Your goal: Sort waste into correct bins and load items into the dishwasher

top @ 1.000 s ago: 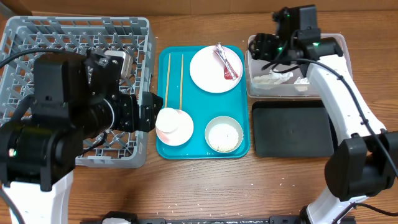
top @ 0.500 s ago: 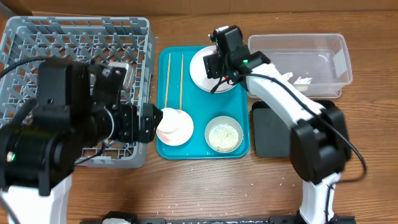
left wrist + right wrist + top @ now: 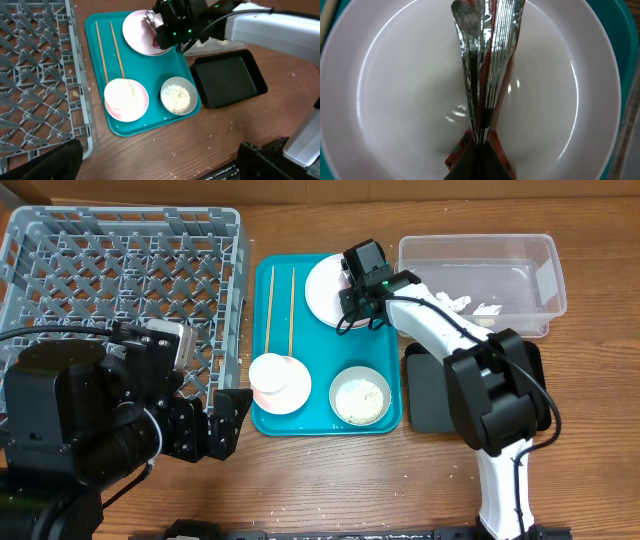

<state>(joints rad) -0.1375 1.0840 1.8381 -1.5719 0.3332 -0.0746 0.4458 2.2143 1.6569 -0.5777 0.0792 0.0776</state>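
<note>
A brown wooden table [image 3: 330,480] carries the grey dish rack [image 3: 120,270], teal tray [image 3: 262,330], clear tub [image 3: 480,250] and black tray [image 3: 440,395]. Only the right wrist view shows the right gripper [image 3: 477,167] pinching the red wrapper [image 3: 487,75] over the pink plate [image 3: 395,100]; overhead, the arm hides this. The left gripper [image 3: 155,165] hangs spread wide high up by the dish rack.

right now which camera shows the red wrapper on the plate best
The right wrist view: the red wrapper fills the frame over the pink plate, pinched by the right gripper. Overhead, that gripper hides it. The left wrist view shows only a small silvery end and a bit of red.
</note>
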